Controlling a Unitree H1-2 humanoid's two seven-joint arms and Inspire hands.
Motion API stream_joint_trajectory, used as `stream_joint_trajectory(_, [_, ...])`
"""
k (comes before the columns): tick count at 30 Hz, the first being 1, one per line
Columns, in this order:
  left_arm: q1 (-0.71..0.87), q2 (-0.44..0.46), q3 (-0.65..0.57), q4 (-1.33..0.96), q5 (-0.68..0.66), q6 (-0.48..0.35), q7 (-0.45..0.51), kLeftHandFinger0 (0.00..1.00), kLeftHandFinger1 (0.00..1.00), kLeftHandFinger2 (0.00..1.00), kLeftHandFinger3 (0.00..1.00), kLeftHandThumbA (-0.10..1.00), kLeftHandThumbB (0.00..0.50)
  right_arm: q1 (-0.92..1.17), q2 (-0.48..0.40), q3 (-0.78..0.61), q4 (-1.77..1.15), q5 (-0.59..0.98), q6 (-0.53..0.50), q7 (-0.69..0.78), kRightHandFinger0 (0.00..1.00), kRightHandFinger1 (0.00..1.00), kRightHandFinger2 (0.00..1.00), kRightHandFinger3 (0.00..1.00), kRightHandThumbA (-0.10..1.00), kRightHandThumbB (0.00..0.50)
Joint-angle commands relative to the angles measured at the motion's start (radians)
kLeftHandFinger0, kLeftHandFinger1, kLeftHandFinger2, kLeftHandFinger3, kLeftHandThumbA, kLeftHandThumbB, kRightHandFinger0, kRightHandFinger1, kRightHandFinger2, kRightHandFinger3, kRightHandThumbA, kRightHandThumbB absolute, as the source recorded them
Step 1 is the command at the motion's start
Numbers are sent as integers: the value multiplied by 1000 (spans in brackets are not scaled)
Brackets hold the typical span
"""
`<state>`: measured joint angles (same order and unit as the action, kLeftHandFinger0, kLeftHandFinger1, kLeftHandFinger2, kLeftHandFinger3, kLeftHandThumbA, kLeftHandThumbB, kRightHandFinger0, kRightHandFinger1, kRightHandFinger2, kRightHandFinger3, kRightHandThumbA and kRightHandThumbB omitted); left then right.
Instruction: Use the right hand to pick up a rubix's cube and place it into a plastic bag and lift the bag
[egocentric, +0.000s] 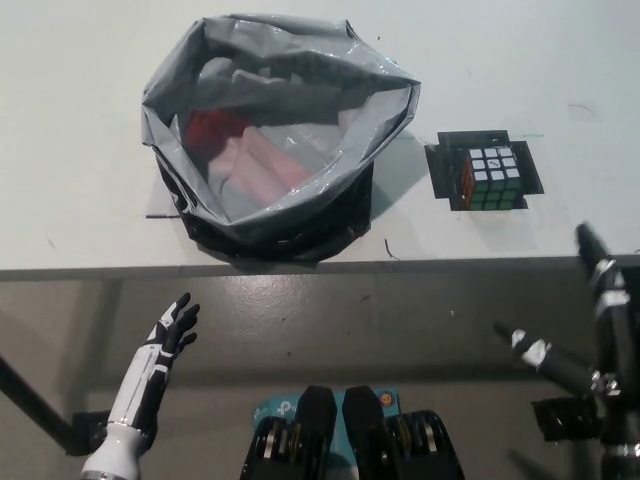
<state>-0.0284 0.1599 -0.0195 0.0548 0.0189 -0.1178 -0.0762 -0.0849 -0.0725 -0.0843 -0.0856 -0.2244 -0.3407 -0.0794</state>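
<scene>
A Rubik's cube (490, 176) with a white top face sits on a black square mat (440, 172) at the right of the white table. To its left stands a grey plastic bag (385, 125) with its mouth wide open, over a black base; red and pink things lie inside. My black right hand (596, 330) is below the table's front edge at the far right, fingers spread, holding nothing, well short of the cube. My white left hand (172, 334) rests at the lower left, below the table edge, fingers apart.
The white table (80, 200) ends in a front edge running across the middle of the picture. Below it is grey floor. A dark rod (30, 400) slants in at the lower left corner.
</scene>
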Motion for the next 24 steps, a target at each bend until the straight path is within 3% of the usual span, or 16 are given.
stream_joint_trajectory(1, [-3, 9, -7, -39, 14, -53, -11, 1000, 1000, 1000, 1000, 1000, 231, -133, 18, -35, -50, -191, 80, -116, 1000, 1000, 1000, 1000, 1000, 440])
stream_joint_trajectory(8, [-11, 8, -7, -44, 11, -42, -11, 1000, 1000, 1000, 1000, 1000, 233, -315, 18, -37, 120, -185, 143, -156, 1000, 1000, 1000, 1000, 1000, 409])
stream_joint_trajectory(12, [-12, 11, -4, -43, 5, -40, -13, 1000, 1000, 1000, 1000, 1000, 227, -398, 21, -29, 236, -188, 165, -185, 1000, 1000, 1000, 1000, 1000, 428])
stream_joint_trajectory(15, [-13, 9, -4, -44, 11, -40, -8, 1000, 1000, 1000, 1000, 1000, 228, -474, 35, -32, 364, -162, 139, -228, 1000, 1000, 1000, 1000, 946, 386])
stream_joint_trajectory(21, [-10, 11, -3, -49, 15, -43, -6, 1000, 1000, 1000, 1000, 1000, 231, -599, 38, -21, 577, -167, 125, -300, 1000, 1000, 1000, 1000, 970, 404])
stream_joint_trajectory(24, [-14, 10, -2, -45, 4, -50, -11, 1000, 1000, 1000, 1000, 1000, 227, -640, 42, -24, 655, -147, 109, -326, 1000, 1000, 1000, 1000, 919, 395])
